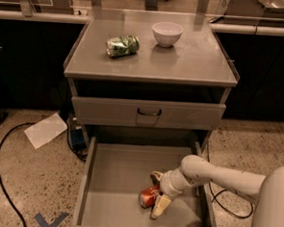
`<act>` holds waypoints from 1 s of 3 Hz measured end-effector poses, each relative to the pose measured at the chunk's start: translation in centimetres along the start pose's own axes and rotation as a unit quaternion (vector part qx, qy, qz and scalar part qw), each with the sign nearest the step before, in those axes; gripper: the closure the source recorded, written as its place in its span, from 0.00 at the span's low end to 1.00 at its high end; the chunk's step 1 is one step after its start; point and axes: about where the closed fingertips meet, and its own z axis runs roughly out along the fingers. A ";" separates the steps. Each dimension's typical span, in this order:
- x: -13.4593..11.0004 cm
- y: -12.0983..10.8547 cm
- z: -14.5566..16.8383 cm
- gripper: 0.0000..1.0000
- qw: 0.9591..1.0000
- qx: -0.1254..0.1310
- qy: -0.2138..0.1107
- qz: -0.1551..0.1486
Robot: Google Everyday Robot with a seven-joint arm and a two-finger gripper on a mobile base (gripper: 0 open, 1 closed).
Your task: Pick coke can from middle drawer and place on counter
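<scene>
The coke can (148, 196) lies on its side on the floor of the open middle drawer (114, 171), about midway across and near the front. My gripper (155, 195) is down inside the drawer at the can's right end, reaching in from the right. It is open, with one finger (156, 176) behind the can and the other finger (160, 206) in front of it. The can rests on the drawer floor. The counter (184, 60) is the grey top of the cabinet above.
A green-and-white can (122, 45) lies on its side on the counter and a white bowl (167, 33) stands beside it. A shut drawer front with a dark handle (148, 113) is above the open drawer. A paper sheet (45, 130) and a black cable (3, 174) lie on the floor to the left.
</scene>
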 end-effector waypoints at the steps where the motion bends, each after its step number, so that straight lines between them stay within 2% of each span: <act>1: 0.0 0.0 0.0 0.19 1.000 0.000 0.000 0.000; 3: 0.0 0.0 0.0 0.65 1.000 0.000 0.000 0.000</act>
